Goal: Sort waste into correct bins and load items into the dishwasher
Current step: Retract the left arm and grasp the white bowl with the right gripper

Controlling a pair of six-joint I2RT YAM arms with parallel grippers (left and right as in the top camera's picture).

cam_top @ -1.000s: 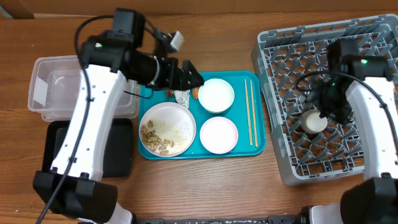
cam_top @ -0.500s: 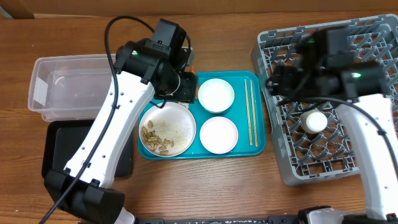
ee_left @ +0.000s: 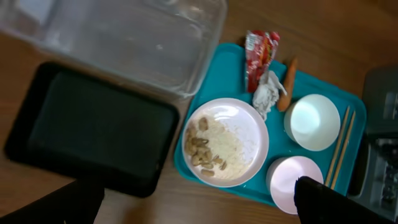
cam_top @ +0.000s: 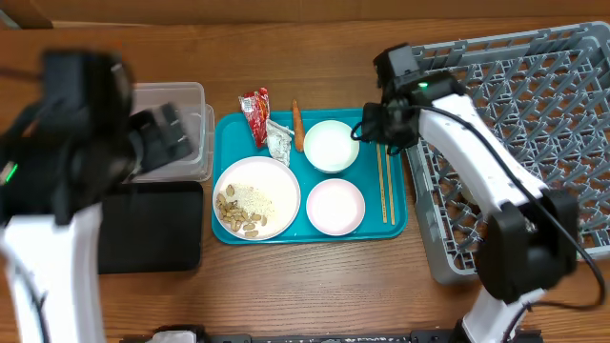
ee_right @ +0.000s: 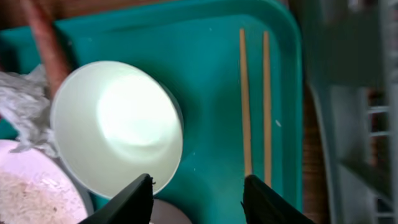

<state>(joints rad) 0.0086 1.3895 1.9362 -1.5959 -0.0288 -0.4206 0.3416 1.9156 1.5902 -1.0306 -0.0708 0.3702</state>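
Observation:
On the teal tray (cam_top: pixel 229 129) lie a red wrapper (cam_top: pixel 254 103), a silvery wrapper (cam_top: pixel 278 143), a carrot (cam_top: pixel 297 124), two white bowls (cam_top: pixel 331 145) (cam_top: pixel 335 206), a plate with rice and brown bits (cam_top: pixel 255 197) and chopsticks (cam_top: pixel 385 171). My right gripper (cam_top: pixel 378 124) (ee_right: pixel 199 199) is open and empty, above the tray between the far bowl (ee_right: pixel 118 124) and the chopsticks (ee_right: pixel 245 106). My left gripper (cam_top: pixel 167 133) (ee_left: pixel 193 208) is open and empty, high up by the clear tub (cam_top: pixel 186 100) (ee_left: pixel 155 43). The cup is hidden behind my right arm.
The black tray (cam_top: pixel 152 227) (ee_left: pixel 93 130) lies in front of the clear tub. The grey dish rack (cam_top: pixel 543 114) stands right of the teal tray, its wall close to the chopsticks. My right arm reaches across the rack's left side.
My left arm has swung left from the tray to the tub, uncovering the wrappers and carrot. My right arm has moved from the rack to the tray's right side, empty.

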